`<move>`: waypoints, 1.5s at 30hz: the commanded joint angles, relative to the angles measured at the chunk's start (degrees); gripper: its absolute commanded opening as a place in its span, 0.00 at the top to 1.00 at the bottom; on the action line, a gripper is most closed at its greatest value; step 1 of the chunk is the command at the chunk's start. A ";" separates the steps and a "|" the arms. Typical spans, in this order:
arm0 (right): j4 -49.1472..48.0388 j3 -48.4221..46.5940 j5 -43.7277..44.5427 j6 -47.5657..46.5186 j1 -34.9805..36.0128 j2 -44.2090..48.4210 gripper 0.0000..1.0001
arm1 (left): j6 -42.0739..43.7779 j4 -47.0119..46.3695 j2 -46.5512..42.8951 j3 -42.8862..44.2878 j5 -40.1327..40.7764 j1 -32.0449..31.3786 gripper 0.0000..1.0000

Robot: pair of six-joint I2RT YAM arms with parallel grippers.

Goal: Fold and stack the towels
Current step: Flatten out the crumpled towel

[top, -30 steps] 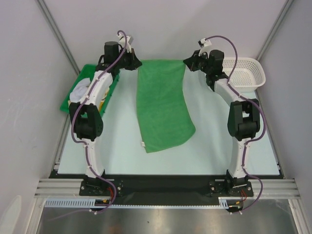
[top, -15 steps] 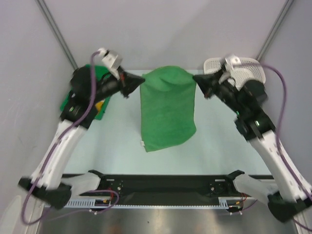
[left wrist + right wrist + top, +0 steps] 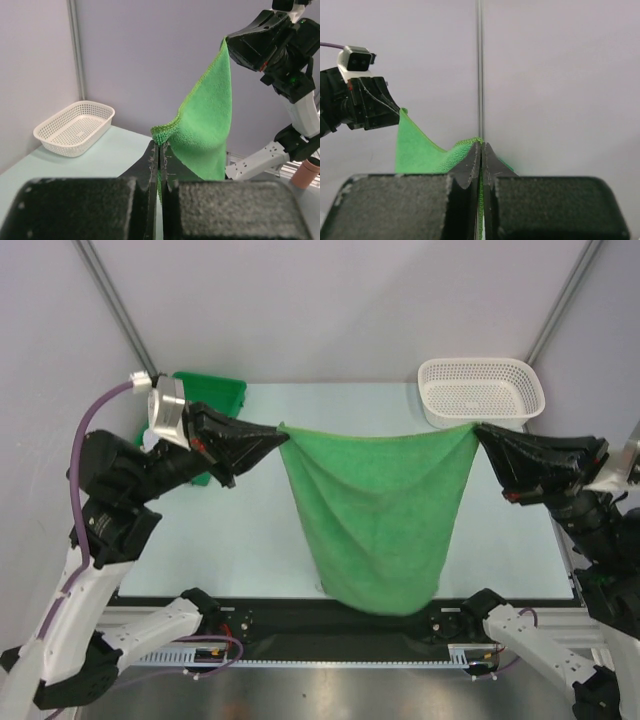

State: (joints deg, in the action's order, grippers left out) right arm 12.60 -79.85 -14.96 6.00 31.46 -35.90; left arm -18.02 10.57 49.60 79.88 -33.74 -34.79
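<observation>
The green towel (image 3: 380,520) hung above the middle of the surface (image 3: 250,530), spread by its two upper corners. Its top edge sagged a little between them, and its body narrowed to a rounded lower end. Seen from above, that end overlapped the near edge of the surface; whether it touched anything could not be told. The pile looked plush and even, with a stitched hem along the edge.

The left gripper (image 3: 283,437) was pinched tight on the towel's left top corner and the right gripper (image 3: 476,430) on its right top corner (only a thin fold of green showed between each pair of fingers).

A white mesh basket (image 3: 480,362) stood at the far right of the surface, just behind the right gripper. A green tray (image 3: 222,390) sat at the far left, much of it hidden by the left arm. The hanging cloth itself screened a broad part of the surface from the top camera.

The left wrist view showed the hem climbing to the opposite gripper, the basket's lattice floor, and a pinkish cylinder (image 3: 306,173) at the frame's right edge, which the top view did not show. The right wrist view showed none of the surface: only the clamped corner, the other gripper against the grey wall, and a vertical frame post (image 3: 479,65) directly behind the fingers.
</observation>
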 commanded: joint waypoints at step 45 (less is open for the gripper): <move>-48.02 -29.83 -18.61 6.48 -22.41 -99.27 1.00 | 12.75 -5.21 81.52 43.51 12.64 29.25 1.00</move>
State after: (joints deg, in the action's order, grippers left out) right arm -27.79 -106.43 -32.91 10.11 8.58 -132.66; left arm -7.77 7.81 133.08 119.96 -21.17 -6.11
